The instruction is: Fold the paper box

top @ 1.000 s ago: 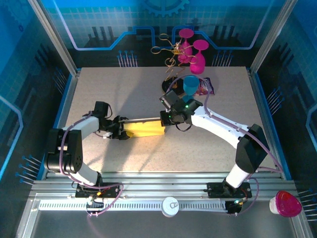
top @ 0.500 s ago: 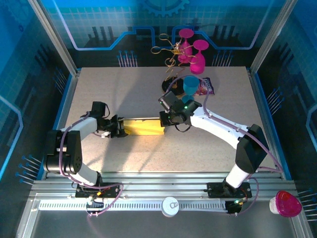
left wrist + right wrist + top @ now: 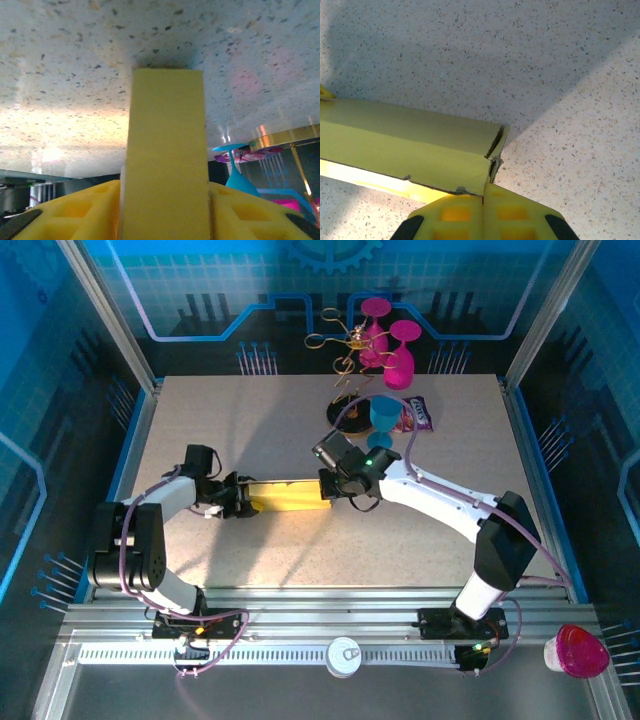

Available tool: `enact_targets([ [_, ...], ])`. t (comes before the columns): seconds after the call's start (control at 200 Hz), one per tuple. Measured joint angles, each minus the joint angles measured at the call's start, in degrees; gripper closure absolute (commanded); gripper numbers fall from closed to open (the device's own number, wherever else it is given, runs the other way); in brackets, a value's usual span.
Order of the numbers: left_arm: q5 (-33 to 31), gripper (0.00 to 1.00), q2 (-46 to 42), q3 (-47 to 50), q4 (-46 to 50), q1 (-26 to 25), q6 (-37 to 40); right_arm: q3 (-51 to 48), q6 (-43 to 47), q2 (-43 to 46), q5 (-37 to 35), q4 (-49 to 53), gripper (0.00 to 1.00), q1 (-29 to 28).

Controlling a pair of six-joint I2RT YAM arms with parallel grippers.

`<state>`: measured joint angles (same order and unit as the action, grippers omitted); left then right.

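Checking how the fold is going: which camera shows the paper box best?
Right wrist: the paper box lies close up, its end flap gaping at the corner by the shut right fingers. Top external shows it whole but small. Left wrist shows one narrow yellow face, end-on between the left fingers.

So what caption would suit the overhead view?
Left hand grips one end of the yellow paper box, right hand shut at the other.

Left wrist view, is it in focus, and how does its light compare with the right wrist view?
Left wrist view: the paper box is close and soft-edged, with a bright warm glare band across the table. Right wrist view: the table speckle and box edges are sharp, with a diagonal shadow over the upper left.
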<state>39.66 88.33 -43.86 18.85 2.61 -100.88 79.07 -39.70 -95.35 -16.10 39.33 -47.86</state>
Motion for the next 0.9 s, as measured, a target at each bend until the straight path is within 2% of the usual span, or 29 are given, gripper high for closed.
enact_targets([
  [0.095, 0.0, 0.27, 0.0, 0.0, 0.1, 0.6, 0.4, 0.4, 0.0, -0.5, -0.6, -0.3, 1.0, -0.1],
  [0.215, 0.0, 0.17, 0.0, 0.1, 0.3, 2.2, 1.9, 1.3, 0.1, -1.4, -1.3, -0.4, 1.0, -0.1],
  [0.315, -0.3, 0.14, -0.8, 0.1, 0.8, 4.0, 3.4, 1.8, 0.1, -1.9, -1.7, -0.4, 1.0, -0.1],
  [0.48, -2.2, 0.13, -4.6, 0.0, 5.1, 7.8, 7.7, 2.3, 0.3, -2.4, -2.0, -0.4, 1.0, -0.1],
  [0.54, -3.8, 0.18, -6.3, -0.5, 8.0, 9.2, 9.9, 2.4, 0.3, -2.4, -2.0, -0.4, 1.0, -0.1],
  [0.6, -6.6, 0.3, -7.9, -2.9, 12.9, 10.5, 14.4, 2.4, 0.3, -2.4, -2.0, -0.4, 1.0, -0.1],
  [0.635, -8.5, 0.4, -8.5, -5.0, 15.7, 11.1, 17.4, 2.4, 0.3, -2.4, -2.0, -0.4, 1.0, -0.1],
  [0.665, -10.8, 0.59, -8.9, -7.9, 18.5, 11.4, 21.0, 2.4, 0.3, -2.4, -2.0, -0.4, 1.0, -0.1],
  [0.685, -12.2, 0.68, -9.2, -9.8, 20.0, 11.5, 23.1, 2.4, 0.3, -2.4, -2.0, -0.4, 1.0, -0.1],
  [0.705, -13.6, 0.72, -9.3, -11.7, 21.1, 11.5, 25.7, 2.4, 0.3, -2.4, -2.0, -0.4, 1.0, 0.0],
  [0.826, -22.0, 0.79, -12.7, -22.2, 25.1, 9.4, 44.3, 2.6, 0.5, -2.6, -1.9, -0.4, 1.0, 0.1],
  [0.901, -25.6, 0.75, -15.7, -24.7, 26.5, 6.0, 54.9, 2.7, 0.7, -2.6, -1.9, -0.5, 1.0, 0.3],
])
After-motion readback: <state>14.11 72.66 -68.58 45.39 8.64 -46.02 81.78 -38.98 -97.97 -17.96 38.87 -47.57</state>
